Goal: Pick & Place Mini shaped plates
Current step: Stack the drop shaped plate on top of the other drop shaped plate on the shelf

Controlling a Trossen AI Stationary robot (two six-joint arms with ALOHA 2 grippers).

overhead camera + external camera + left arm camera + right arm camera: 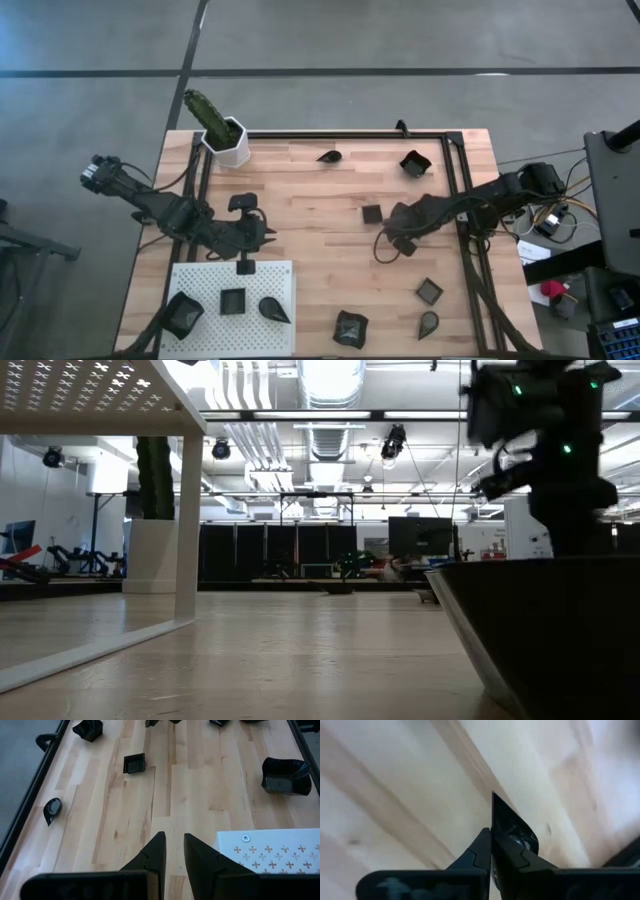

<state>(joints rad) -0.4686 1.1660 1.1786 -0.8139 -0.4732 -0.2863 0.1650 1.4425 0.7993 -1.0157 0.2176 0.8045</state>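
Bench (330, 260) of pale wood strips, seen from above, edged by a black frame. White perforated board (205, 285) at the near left corner, carrying three mini shaped plates: wavy-edged plate (182, 314), square plate (233, 300), teardrop plate (273, 310). White hexagonal pot (231, 146) with green cactus (205, 113) at the far left corner.

Two dark arms reaching in from either side. Left gripper (268, 236) hovering just beyond the board's far edge, fingers (155, 855) slightly parted, nothing between them. Right gripper (388, 243) low over the middle of the bench, closed tight on the rim of a dark held plate (512, 827), shape not clear.

Other dark plates scattered loose on the bare wood: far wavy dish (414, 163) and far teardrop (328, 156) near the back rail; small square (371, 213) just beside the right gripper; near square (429, 291), near teardrop (428, 322) and wavy dish (350, 328) toward the front edge, the square and teardrop close together.
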